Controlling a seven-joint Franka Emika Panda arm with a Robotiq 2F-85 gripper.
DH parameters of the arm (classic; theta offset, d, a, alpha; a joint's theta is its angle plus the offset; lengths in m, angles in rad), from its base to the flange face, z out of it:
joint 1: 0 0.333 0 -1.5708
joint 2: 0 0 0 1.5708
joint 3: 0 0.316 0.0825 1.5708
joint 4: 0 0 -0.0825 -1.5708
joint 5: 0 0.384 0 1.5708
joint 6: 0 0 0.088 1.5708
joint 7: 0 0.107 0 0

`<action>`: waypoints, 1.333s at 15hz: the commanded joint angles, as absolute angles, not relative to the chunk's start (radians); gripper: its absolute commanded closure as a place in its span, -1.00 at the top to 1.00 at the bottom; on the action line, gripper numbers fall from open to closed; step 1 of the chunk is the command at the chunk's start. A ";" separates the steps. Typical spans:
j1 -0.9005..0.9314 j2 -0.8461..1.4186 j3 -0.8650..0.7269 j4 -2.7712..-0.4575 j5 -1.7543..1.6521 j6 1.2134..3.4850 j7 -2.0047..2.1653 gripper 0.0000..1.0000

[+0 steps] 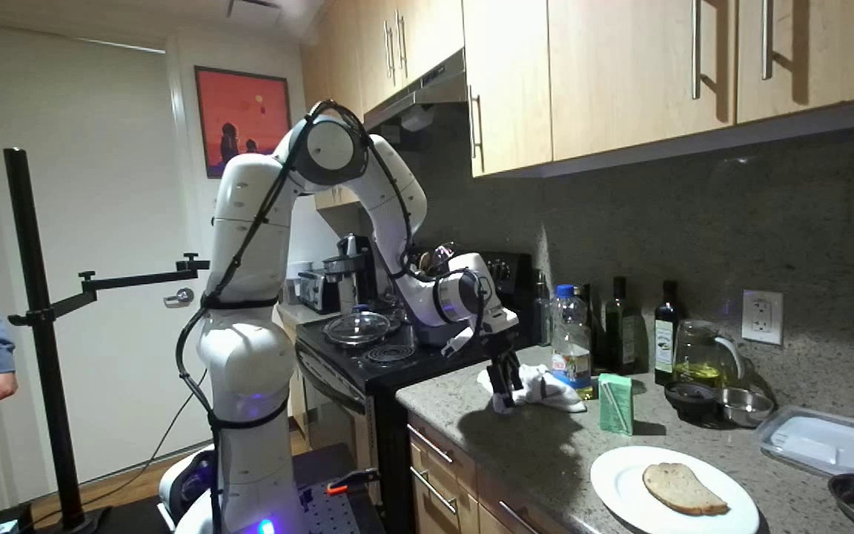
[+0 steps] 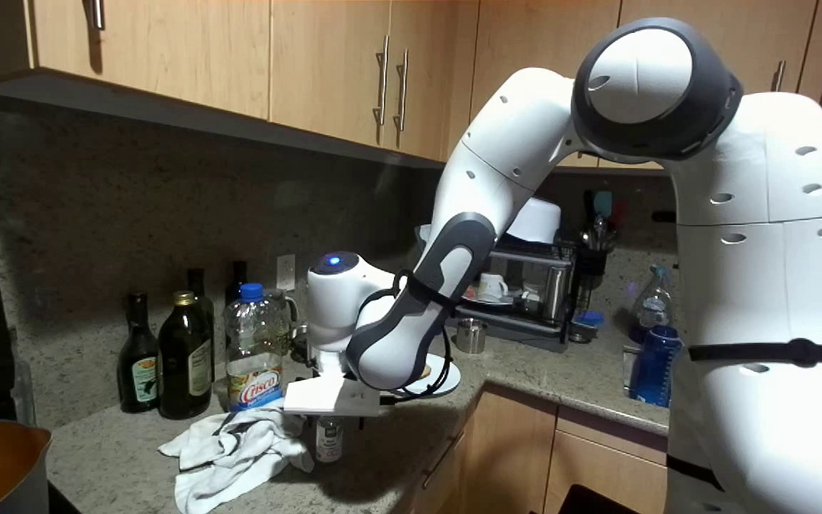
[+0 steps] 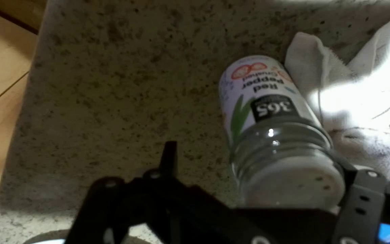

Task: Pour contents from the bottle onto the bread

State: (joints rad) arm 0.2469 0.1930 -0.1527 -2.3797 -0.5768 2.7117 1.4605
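Note:
The bottle point(image 3: 266, 98) is a small clear glass jar with a white "Red Pepper Crushed" label and a pale, holed top. It stands on the counter, also visible low in an exterior view point(image 2: 329, 439). My gripper point(image 3: 258, 157) points down over it with its jaws wide apart, the bottle's neck between them. One finger point(image 3: 169, 157) is separated from the glass by a gap; the opposite one lies close against the neck, and I cannot tell if they touch. A light-brown slice of bread point(image 1: 683, 489) lies on a round white plate point(image 1: 612, 482), away from the gripper.
A crumpled white cloth point(image 2: 240, 457) lies right beside the bottle. Behind are a blue-capped oil bottle point(image 1: 570, 352), dark glass bottles point(image 1: 620, 330) and a glass jug point(image 1: 697, 356). Between cloth and plate stands a green box point(image 1: 616, 404). The counter edge point(image 3: 20, 118) runs close by.

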 commanded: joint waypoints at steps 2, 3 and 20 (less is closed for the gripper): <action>0.284 0.196 -0.163 -2.370 -0.700 2.696 1.609 1.00; 0.289 0.195 -0.164 -2.366 -0.723 2.688 1.623 1.00; 0.242 0.158 0.018 -2.327 -0.967 2.373 1.953 1.00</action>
